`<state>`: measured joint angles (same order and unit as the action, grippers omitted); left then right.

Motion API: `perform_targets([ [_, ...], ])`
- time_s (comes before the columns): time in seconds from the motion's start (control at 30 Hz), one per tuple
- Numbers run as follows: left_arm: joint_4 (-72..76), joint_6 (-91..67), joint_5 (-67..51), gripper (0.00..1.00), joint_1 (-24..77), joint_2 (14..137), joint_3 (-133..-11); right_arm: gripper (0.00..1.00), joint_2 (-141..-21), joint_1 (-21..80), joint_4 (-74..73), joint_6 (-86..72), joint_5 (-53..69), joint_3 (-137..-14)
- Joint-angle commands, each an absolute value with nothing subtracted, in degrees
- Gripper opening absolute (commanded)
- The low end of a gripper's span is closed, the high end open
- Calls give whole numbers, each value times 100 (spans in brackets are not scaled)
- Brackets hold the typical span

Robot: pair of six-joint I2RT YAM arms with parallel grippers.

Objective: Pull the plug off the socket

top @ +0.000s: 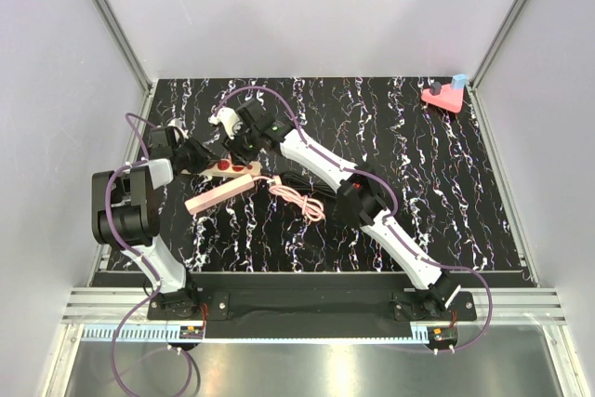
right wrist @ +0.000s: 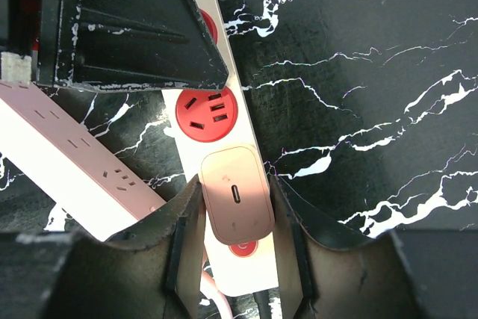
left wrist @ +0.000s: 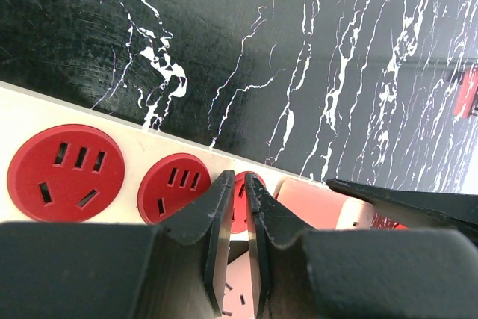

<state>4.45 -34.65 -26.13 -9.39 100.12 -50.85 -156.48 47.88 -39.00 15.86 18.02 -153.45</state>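
Observation:
The socket (right wrist: pixel 246 140) is a cream power strip with red outlets, lying at the table's left middle (top: pixel 218 172). The plug (right wrist: pixel 235 199), a pinkish rounded block, sits in it near the cord end. My right gripper (right wrist: pixel 234 182) reaches over from the right in the top view (top: pixel 244 146), one finger against each side of the plug. My left gripper (left wrist: pixel 237 177) is over the strip, close beside the plug. Its fingers stand a narrow slit apart with nothing between them, tips over a red outlet. The plug (left wrist: pixel 321 199) shows just beyond them.
A second, pinkish power strip (top: pixel 218 195) lies right alongside the socket, on its near side. A coiled pink cable (top: pixel 302 200) rests beside both strips. A pink triangular block (top: pixel 444 93) sits in the far right corner. Walls close in the table on three sides.

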Motion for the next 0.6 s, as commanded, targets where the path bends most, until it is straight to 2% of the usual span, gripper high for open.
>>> perform_targets([
  [0.0,-185,-3146,-1890,20,-897,10125,-4878,7,-15706,4913,-3437,1538,1723,-15715],
  [0.07,-185,-3138,-1881,20,-896,10116,-4887,0,-15645,4913,-3349,1494,1644,-15741],
  [0.57,-229,-3120,-1846,16,-870,10134,-4913,0,-14942,5177,-2760,1591,589,-15540],
])
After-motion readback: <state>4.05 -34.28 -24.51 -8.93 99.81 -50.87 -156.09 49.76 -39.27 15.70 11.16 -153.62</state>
